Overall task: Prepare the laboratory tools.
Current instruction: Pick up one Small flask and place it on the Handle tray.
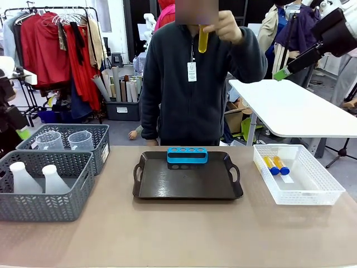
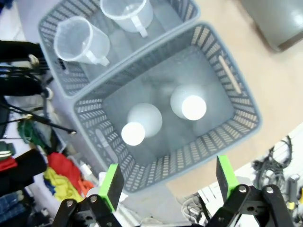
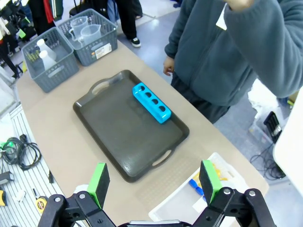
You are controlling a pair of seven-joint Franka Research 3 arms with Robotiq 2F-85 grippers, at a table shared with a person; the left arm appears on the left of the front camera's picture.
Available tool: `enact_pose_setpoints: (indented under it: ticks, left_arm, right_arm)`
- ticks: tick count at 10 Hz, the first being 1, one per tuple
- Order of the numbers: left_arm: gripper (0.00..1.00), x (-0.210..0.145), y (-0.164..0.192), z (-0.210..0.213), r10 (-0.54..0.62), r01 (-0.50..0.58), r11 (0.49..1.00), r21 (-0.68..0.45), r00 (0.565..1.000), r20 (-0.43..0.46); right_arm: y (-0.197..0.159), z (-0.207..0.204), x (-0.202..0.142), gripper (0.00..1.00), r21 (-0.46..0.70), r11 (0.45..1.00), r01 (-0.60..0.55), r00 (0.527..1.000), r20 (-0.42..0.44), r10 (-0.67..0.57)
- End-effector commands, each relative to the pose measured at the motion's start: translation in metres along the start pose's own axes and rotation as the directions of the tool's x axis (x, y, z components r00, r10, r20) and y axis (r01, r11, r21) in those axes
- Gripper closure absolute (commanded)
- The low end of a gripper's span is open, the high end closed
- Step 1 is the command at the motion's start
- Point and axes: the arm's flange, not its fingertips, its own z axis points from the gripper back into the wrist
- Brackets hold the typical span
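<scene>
The person across the table holds a yellow-orange tube (image 1: 202,39) up in a raised hand (image 1: 226,25). Two more tubes (image 1: 276,165) with blue caps lie in the white mesh basket (image 1: 312,192). Two white conical flasks (image 2: 142,124) stand in the near grey basket (image 2: 236,94), and two clear measuring jugs (image 2: 80,42) in the one behind it. My left gripper (image 2: 168,182) hangs open above the flask basket. My right gripper (image 3: 154,182) is open too, high over the table's right side (image 1: 281,73), holding nothing.
A dark tray (image 1: 187,187) sits mid-table with a blue tube rack (image 1: 187,155) at its far edge. The grey baskets (image 1: 44,192) fill the left side. A white side table (image 1: 295,109) stands behind on the right. Bare tabletop lies in front.
</scene>
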Motion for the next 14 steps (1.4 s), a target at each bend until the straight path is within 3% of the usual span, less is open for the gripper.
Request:
enact_pose_setpoints:
  ticks: [1, 3, 8, 14]
  left_arm:
    - [0.00, -0.010, 0.011, -0.027, 0.057, -0.057, 0.998, -0.037, 0.998, 0.015]
    - [0.00, -0.023, 0.034, -0.037, 0.061, -0.061, 0.998, 0.008, 0.998, 0.002]
    - [0.00, -0.011, 0.070, -0.089, 0.176, -0.176, 0.984, 0.005, 0.984, -0.043]
    - [0.00, -0.009, 0.073, -0.120, 0.261, -0.264, 0.964, -0.020, 0.959, -0.108]
  right_arm:
    - [0.000, 0.001, 0.000, 0.00, 0.015, 1.000, -0.001, 1.000, 0.013, 0.000]
    - [0.000, 0.001, 0.000, 0.00, 0.015, 1.000, -0.001, 1.000, 0.013, 0.000]
    - [0.000, 0.001, 0.000, 0.00, 0.015, 1.000, -0.001, 1.000, 0.013, 0.000]
    - [0.000, 0.001, 0.000, 0.00, 0.015, 1.000, -0.001, 1.000, 0.013, 0.000]
